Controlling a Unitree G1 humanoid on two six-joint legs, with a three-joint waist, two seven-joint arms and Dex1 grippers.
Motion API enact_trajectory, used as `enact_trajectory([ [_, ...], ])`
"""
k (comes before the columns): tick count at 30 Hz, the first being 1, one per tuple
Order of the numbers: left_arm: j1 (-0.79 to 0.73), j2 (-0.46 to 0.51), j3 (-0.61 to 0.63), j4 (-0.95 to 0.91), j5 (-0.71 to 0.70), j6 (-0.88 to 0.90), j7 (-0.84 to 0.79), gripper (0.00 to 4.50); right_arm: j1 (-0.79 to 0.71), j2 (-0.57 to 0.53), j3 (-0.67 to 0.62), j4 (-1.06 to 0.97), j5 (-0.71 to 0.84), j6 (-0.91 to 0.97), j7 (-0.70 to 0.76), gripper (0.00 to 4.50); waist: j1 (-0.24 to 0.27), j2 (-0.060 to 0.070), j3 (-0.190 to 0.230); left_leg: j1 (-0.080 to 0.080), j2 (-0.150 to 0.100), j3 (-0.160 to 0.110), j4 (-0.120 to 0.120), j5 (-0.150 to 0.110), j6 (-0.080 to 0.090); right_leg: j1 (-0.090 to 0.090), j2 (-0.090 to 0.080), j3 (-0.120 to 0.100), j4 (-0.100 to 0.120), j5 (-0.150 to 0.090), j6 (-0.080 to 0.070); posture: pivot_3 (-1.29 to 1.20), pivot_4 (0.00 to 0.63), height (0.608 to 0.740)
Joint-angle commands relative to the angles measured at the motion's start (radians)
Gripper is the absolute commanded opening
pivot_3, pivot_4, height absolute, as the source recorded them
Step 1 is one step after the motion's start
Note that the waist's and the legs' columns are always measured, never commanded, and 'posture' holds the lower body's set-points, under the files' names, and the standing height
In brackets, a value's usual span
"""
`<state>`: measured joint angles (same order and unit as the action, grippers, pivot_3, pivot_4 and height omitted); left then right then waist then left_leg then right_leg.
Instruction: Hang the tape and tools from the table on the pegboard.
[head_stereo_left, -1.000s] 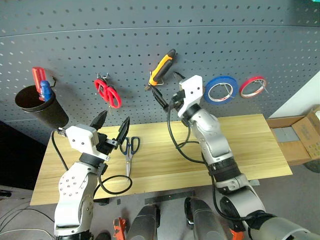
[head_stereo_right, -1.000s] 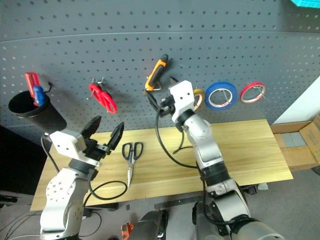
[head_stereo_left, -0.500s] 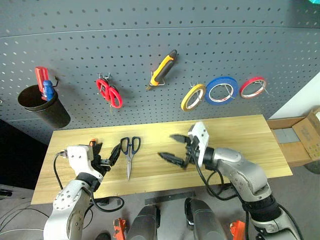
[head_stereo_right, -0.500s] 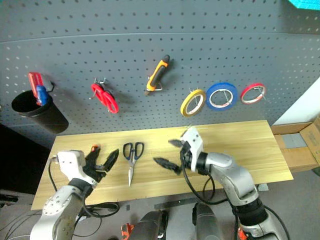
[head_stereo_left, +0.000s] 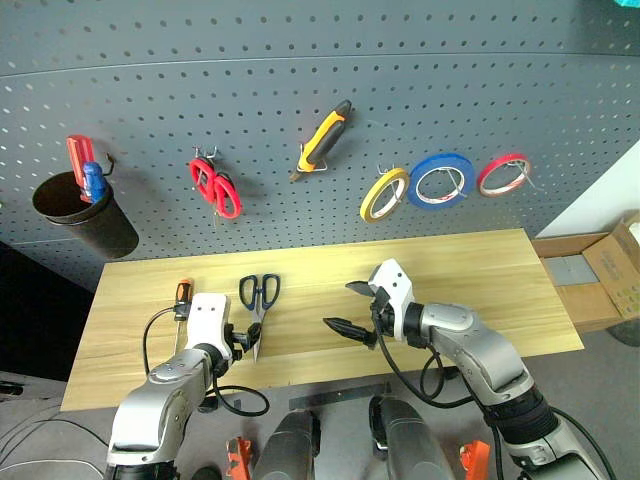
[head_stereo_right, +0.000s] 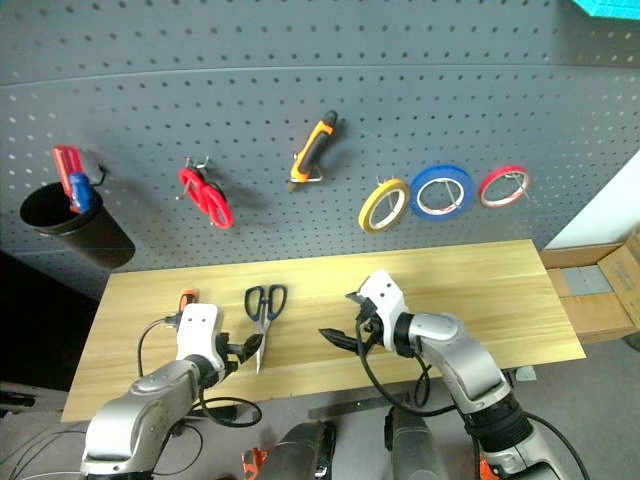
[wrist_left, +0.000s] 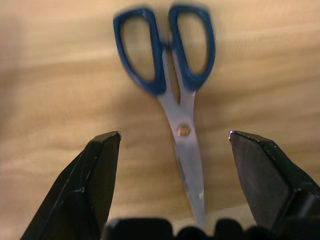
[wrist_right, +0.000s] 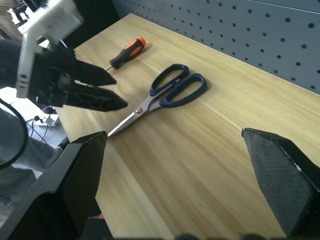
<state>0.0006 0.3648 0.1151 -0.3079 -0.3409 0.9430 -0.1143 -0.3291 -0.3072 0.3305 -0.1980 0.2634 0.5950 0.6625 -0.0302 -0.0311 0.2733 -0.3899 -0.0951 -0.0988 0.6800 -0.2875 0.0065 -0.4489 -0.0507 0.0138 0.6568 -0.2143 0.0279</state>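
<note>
Left gripper (wrist_left: 174, 137): spread wide, empty, straddling the scissors' (head_stereo_left: 258, 299) blades, lower left.
Right gripper (head_stereo_left: 352, 308): wide apart, empty, over table (head_stereo_left: 480, 270) centre.

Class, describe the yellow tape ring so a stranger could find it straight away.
Start at the dark grey pegboard behind the light wooden table. Three tape rings hang in a row on its right side. The yellow tape ring is the leftmost, hanging tilted beside the larger blue tape ring, with the thin red tape ring farthest right.
</note>
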Motion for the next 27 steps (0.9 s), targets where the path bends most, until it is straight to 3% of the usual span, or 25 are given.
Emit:
enact_trajectory([
  [1,-0.024,-0.022,-0.015,0.003,0.032,0.02,0.028,3.73,-0.008,0.001,0.0,-0.031,-0.005,-0.014,0.004,4.48,0.0,0.0,0.0,0.0,0.0,0.0,0.0,0.0,0.0,0.0,0.0,0.0,0.0,0.0,0.0,-0.04,0.296,0.74],
  [13,-0.25,-0.185,-0.039,0.288,0.138,0.025,0.148,3.73,-0.014,-0.002,-0.003,-0.035,-0.009,-0.003,0.007,4.48,0.0,-0.001,0.001,0.0,0.0,0.0,0.0,0.0,0.0,0.0,0.0,0.0,0.0,0.0,0.0,-0.05,0.305,0.74],
  [20,-0.263,-0.213,-0.038,0.352,0.203,0.031,0.2,3.73,-0.004,-0.012,-0.012,-0.091,0.036,0.022,0.043,4.48,-0.002,-0.001,0.001,0.0,0.0,0.001,0.0,0.0,0.0,0.0,-0.001,0.0,-0.001,0.0,0.0,-0.06,0.308,0.74],
  [23,-0.262,-0.214,-0.04,0.352,0.21,0.048,0.196,3.17,0.001,-0.024,-0.009,-0.114,0.049,0.026,0.064,4.5,-0.002,-0.001,0.001,0.0,0.0,0.0,0.0,0.0,0.0,0.0,-0.001,-0.001,-0.001,0.0,0.0,-0.06,0.308,0.74],
  [27,-0.261,-0.208,-0.036,0.343,0.211,0.059,0.189,1.81,-0.014,-0.028,-0.012,-0.107,0.046,0.025,0.06,4.5,-0.002,-0.001,0.001,0.004,0.0,0.0,0.0,0.0,0.0,0.003,-0.001,-0.001,-0.001,0.0,0.0,-0.06,0.306,0.74],
])
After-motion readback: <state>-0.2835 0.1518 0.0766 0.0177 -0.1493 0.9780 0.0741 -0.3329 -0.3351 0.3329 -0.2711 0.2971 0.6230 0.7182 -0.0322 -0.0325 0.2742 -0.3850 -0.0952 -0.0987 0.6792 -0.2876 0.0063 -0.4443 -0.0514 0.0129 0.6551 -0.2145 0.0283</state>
